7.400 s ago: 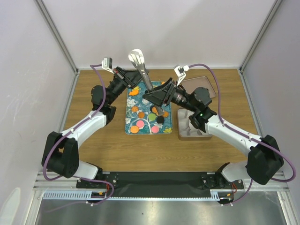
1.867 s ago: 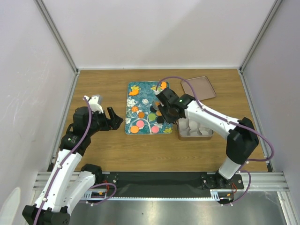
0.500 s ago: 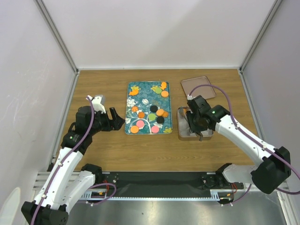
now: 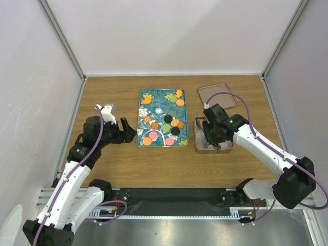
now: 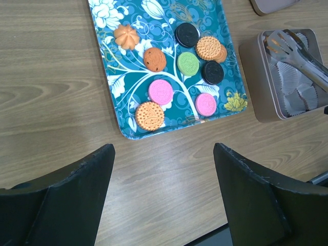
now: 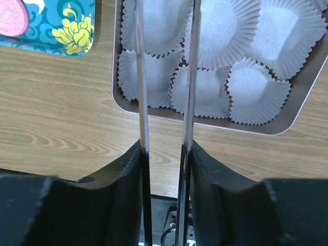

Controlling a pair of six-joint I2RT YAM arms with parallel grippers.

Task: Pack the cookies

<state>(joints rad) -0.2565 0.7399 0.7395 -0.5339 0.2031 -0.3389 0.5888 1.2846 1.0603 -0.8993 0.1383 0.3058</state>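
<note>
Most of the cookies [image 4: 169,125] lie on the teal flowered tray [image 4: 154,105]. They are small round discs in orange, pink, black and green [image 5: 188,63]. My left gripper [image 5: 163,154] hangs open and empty over bare wood, just left of the tray's near corner [image 4: 128,130]. My right gripper [image 6: 165,148] is shut on a pair of metal tongs [image 6: 141,77] and hovers over the square tin [image 4: 197,146]. The tong arms reach across the grey paper cups [image 6: 256,87]. Their tips are above the top edge of the right wrist view. An orange cookie shows in the tin, at the tongs' tips.
The tin's brown lid [image 4: 216,95] lies at the back right, beyond the tin. In the left wrist view the tongs [image 5: 297,54] slant over the tin's wall [image 5: 254,77]. Grey walls close in the table on three sides.
The right gripper carried the tongs from over the tray to over the tin and has since edged slightly left. The left arm drew back to the tray's left and has held still.
</note>
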